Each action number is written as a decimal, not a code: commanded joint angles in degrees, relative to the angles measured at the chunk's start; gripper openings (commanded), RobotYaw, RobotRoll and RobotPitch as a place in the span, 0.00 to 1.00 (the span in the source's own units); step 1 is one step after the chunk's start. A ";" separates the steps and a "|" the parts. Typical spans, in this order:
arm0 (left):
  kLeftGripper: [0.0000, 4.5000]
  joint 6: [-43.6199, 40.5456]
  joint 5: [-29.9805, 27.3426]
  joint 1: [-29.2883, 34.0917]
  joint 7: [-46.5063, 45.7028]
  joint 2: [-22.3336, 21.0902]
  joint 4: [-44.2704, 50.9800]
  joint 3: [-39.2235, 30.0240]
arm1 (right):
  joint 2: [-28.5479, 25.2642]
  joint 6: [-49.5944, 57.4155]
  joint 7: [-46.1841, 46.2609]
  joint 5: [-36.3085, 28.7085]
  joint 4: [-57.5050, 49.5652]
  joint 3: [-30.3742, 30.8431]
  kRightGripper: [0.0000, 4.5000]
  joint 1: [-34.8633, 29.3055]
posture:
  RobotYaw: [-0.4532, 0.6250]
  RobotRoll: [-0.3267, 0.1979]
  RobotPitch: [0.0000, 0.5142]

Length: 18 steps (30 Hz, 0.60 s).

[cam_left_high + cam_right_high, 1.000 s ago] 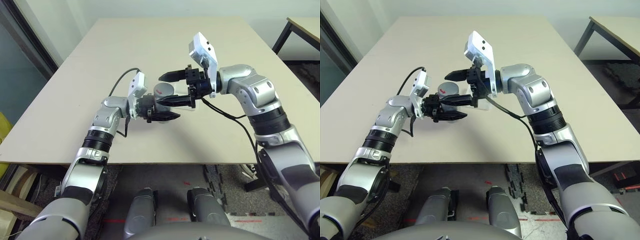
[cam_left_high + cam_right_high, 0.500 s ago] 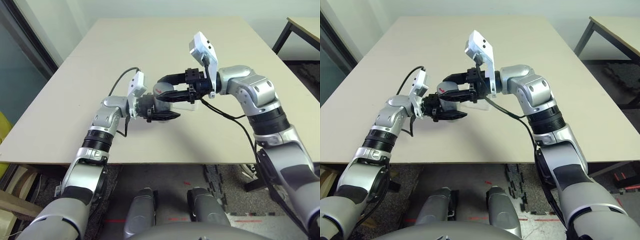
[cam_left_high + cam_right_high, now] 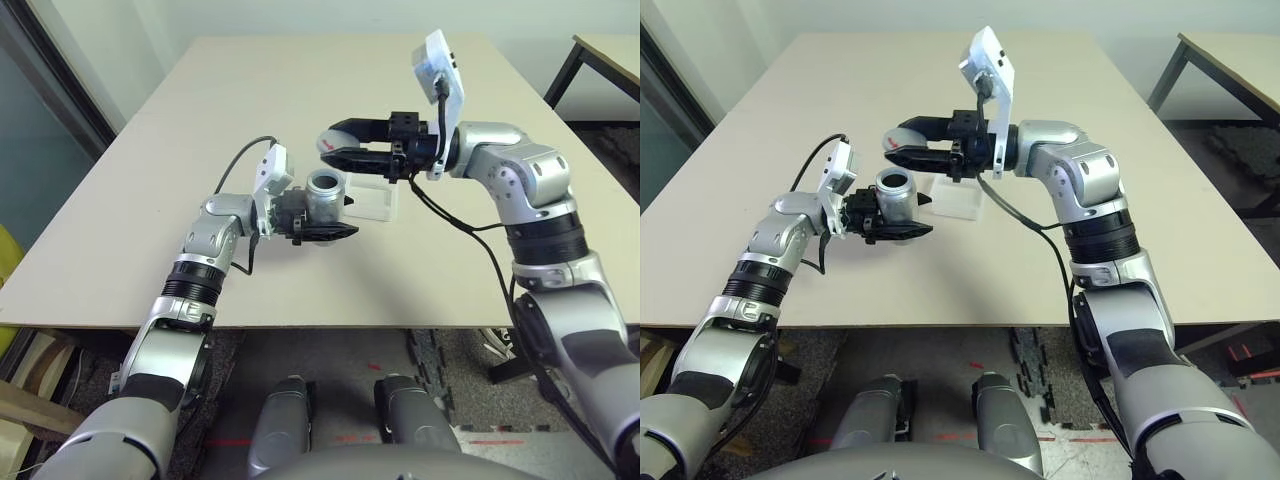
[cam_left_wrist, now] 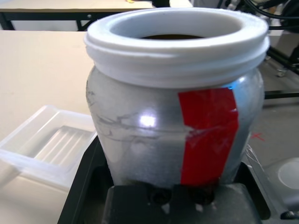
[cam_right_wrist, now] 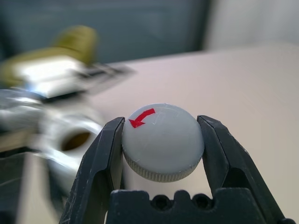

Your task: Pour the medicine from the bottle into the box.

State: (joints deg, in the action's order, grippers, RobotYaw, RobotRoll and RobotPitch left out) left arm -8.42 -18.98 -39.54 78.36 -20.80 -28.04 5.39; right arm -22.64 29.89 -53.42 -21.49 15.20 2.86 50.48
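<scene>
Since the earlier frames the right gripper [image 3: 335,146] has lifted up and away from the bottle [image 3: 325,195], carrying off the grey cap [image 5: 162,141], so that the wide white mouth [image 4: 176,29] now stands uncovered. The right gripper's two black fingers [image 5: 100,158] are clamped on opposite sides of the cap, whose top bears a red arrow; it is held in the air above and just beyond the bottle. The left gripper [image 3: 902,218] holds the bottle upright above the table [image 3: 200,120], its fingers closed around the lower body of the bottle. The bottle's body carries a red strip on a silvery-white label, and a dark brownish shade shows just inside the rim; individual pieces of medicine cannot be made out. The box [image 3: 370,200], a shallow tray of clear plastic, lies flat on the table just beside the bottle, on the robot's right of it and beneath the raised right gripper. In the left wrist view its ribbed floor [image 4: 63,144] is visible.
</scene>
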 commanded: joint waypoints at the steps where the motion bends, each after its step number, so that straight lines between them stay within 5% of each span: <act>1: 0.61 0.88 0.57 0.00 -0.71 -0.36 -0.95 -0.29 | -1.69 -4.45 5.70 5.87 6.06 -0.07 0.58 -2.38 | 0.32 0.62 0.08; 8: 0.61 1.79 0.54 -1.14 -1.55 -0.36 -2.78 -0.83 | -2.06 -10.77 15.79 12.85 17.61 -0.85 0.58 -6.56 | 0.31 0.62 0.09; 18: 0.61 3.07 0.49 -2.15 -2.84 0.27 -3.98 -1.21 | 1.56 -20.35 26.87 14.88 37.42 -4.58 0.58 -5.76 | 0.31 0.62 0.08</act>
State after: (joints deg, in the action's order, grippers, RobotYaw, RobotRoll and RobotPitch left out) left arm -5.90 -18.92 -40.94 75.74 -20.52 -31.94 4.52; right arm -21.32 10.92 -27.84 -7.27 50.31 -0.68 43.94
